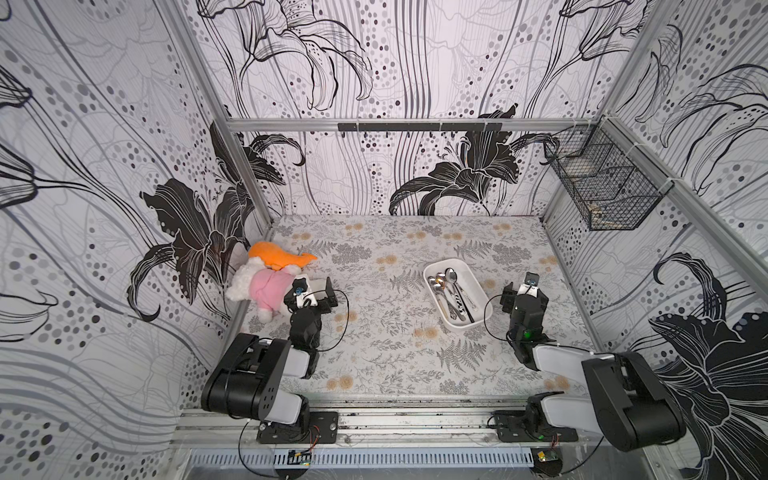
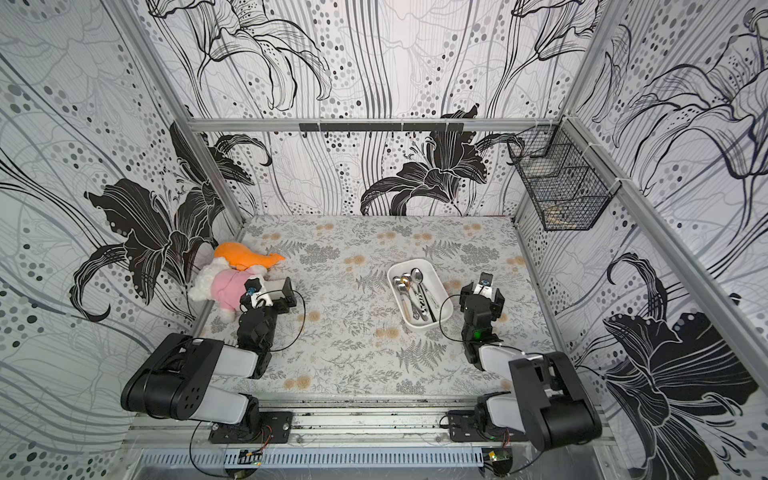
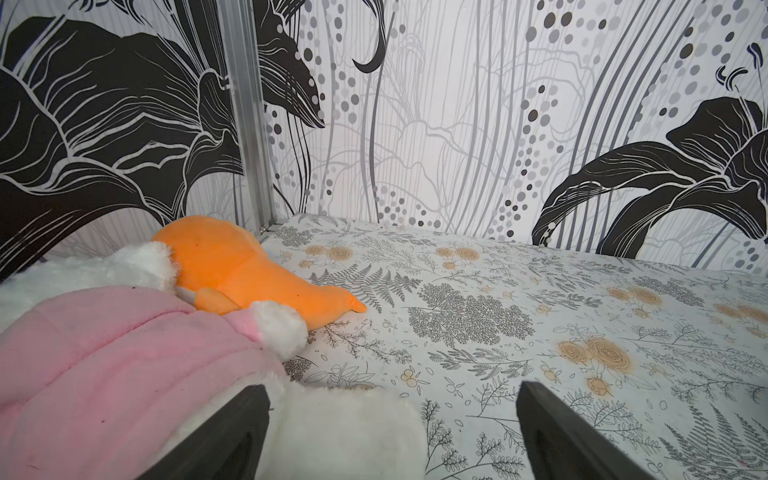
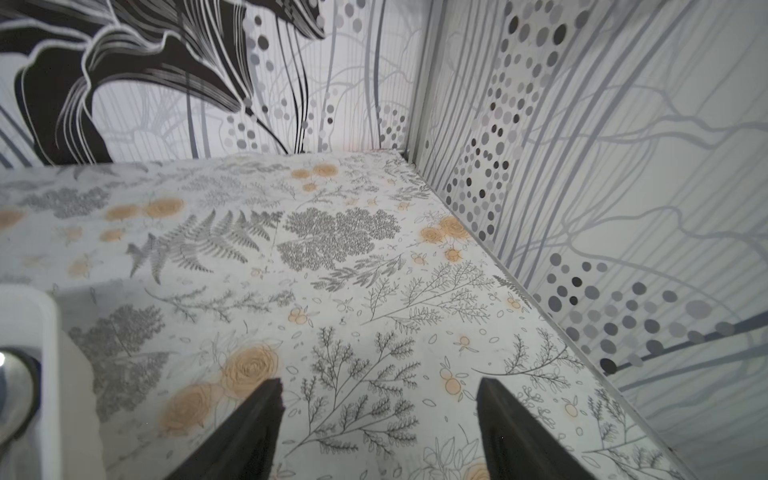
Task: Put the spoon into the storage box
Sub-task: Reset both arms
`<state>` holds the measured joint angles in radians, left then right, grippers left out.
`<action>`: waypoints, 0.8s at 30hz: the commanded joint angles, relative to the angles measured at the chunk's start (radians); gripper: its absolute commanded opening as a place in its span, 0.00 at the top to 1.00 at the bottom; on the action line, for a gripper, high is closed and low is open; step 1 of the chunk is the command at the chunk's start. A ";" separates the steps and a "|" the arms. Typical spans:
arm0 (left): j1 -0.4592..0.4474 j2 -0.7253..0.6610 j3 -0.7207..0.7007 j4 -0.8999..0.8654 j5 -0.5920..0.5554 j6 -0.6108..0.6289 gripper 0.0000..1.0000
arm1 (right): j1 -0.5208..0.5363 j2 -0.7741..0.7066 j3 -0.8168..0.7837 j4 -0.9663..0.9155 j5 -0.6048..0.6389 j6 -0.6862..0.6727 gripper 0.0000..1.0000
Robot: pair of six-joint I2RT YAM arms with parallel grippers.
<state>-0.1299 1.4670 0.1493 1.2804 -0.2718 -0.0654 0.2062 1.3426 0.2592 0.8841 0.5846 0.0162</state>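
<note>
The white storage box (image 1: 468, 326) lies right of the table's middle in both top views, its rim (image 2: 415, 261) showing. Several metal spoons (image 1: 451, 275) lie inside it, bowls toward the back wall (image 2: 416, 275). My right gripper (image 4: 378, 384) is open over bare tablecloth just right of the box (image 4: 46, 316), level with its near half (image 1: 530, 281); a spoon bowl (image 4: 12, 374) shows at the frame's edge. My left gripper (image 3: 395, 390) is open at the table's left (image 1: 309, 289). A plush's white leg (image 3: 332, 424) lies between its fingers, not gripped.
A pink and white plush (image 1: 262, 286) and an orange plush (image 1: 274, 253) lie against the left wall. A black wire basket (image 1: 602, 187) hangs on the right wall. A black hook rail (image 1: 419, 126) runs along the back wall.
</note>
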 commanded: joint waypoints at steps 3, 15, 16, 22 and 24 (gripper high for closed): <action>0.003 0.007 0.028 0.012 0.004 0.001 0.02 | -0.018 0.106 -0.081 0.364 -0.091 -0.119 0.25; 0.004 0.007 0.027 0.014 0.004 0.002 0.02 | -0.152 0.119 0.034 0.148 -0.467 -0.101 0.24; 0.004 0.007 0.027 0.017 0.004 0.003 0.02 | -0.154 0.117 0.020 0.169 -0.470 -0.099 0.23; 0.004 0.007 0.027 0.016 0.005 0.001 0.02 | -0.182 0.142 -0.084 0.375 -0.591 -0.139 0.03; 0.004 0.009 0.026 0.017 0.005 0.002 0.02 | -0.182 0.150 -0.075 0.372 -0.610 -0.143 0.03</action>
<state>-0.1299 1.4670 0.1623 1.2713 -0.2714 -0.0658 0.0273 1.4876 0.1829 1.1759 0.0586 -0.0986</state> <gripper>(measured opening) 0.976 0.971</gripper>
